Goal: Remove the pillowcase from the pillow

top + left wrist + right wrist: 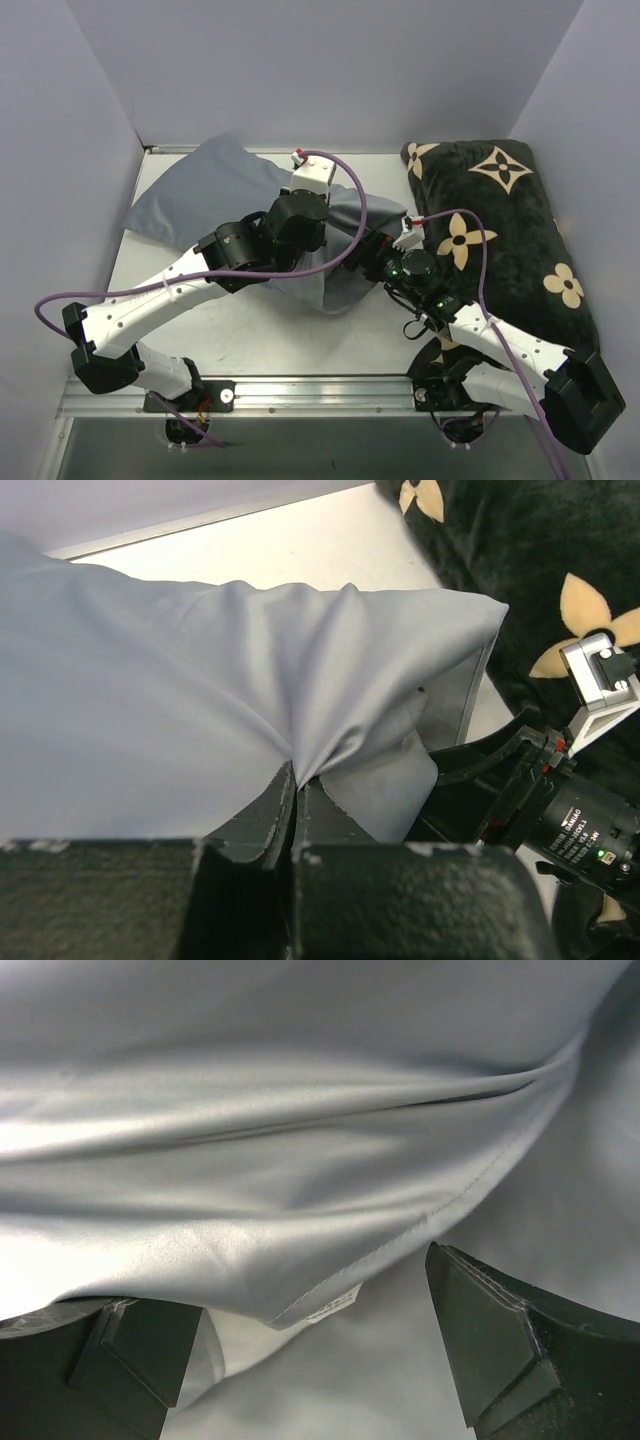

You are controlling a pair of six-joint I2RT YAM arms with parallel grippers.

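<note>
Now, with the left tool [296, 785] pinched shut on a fold of the pillowcase [180, 680] bunched at its tips, the right tool [290, 1290], jaws wide with the case's stitched hem lying between them, should close on that hem layer alone, not the pillow hidden within.

The table [250, 345] is white and flat. The blue-grey pillowcase [200, 195] lies on it, soft and wrinkly. It sits right under the left gripper [293, 780] and spreads out to that gripper's left. A big black cushion [500, 230] with beige flowers lies on the table too, to the right of the right gripper [290, 1280].
</note>
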